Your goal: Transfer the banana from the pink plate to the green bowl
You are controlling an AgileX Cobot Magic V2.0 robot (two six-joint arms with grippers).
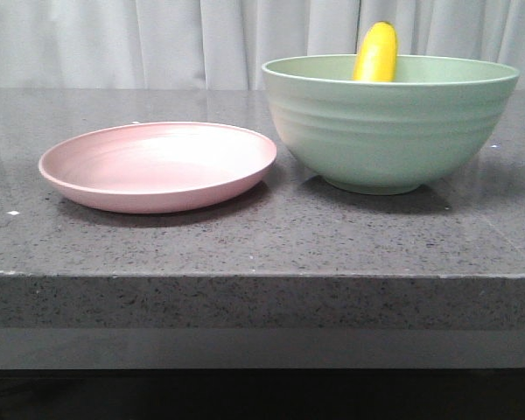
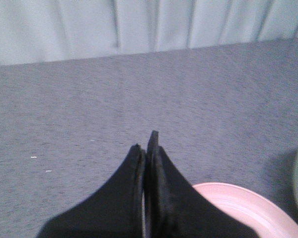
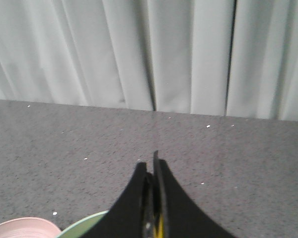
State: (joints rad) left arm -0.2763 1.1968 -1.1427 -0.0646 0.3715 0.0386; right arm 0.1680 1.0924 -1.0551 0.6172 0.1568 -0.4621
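Banana [image 1: 376,52] stands nearly upright inside the bowl [image 1: 389,131] at the frame's upper right, tip poking above the far rim. Plate [image 1: 157,166] sits bare, left of the bowl. Both grippers, left [image 2: 148,144] and right [image 3: 152,166], are closed and empty; a yellow sliver shows beneath the right one.

No legible text, labels, brand marks, numbers or signs in any view; all visible surfaces are plain and unmarked.
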